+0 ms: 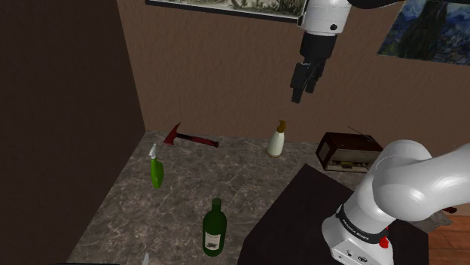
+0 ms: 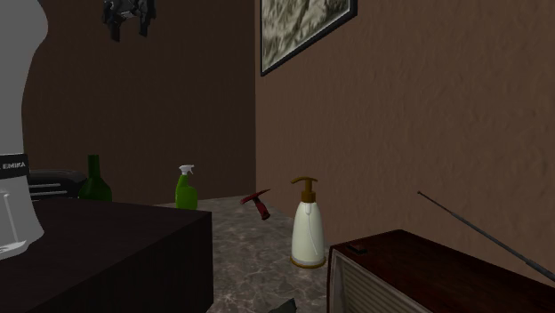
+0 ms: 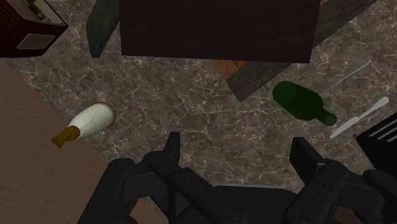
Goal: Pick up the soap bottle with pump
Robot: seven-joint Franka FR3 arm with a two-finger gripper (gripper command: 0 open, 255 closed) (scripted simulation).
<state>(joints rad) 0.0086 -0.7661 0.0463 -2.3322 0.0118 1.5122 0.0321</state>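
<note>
Soap bottle stands between hammer and radio, claw well apart overhead.

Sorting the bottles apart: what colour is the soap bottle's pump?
Brown pump on the cream soap bottle; the second exterior view shows it best.
</note>
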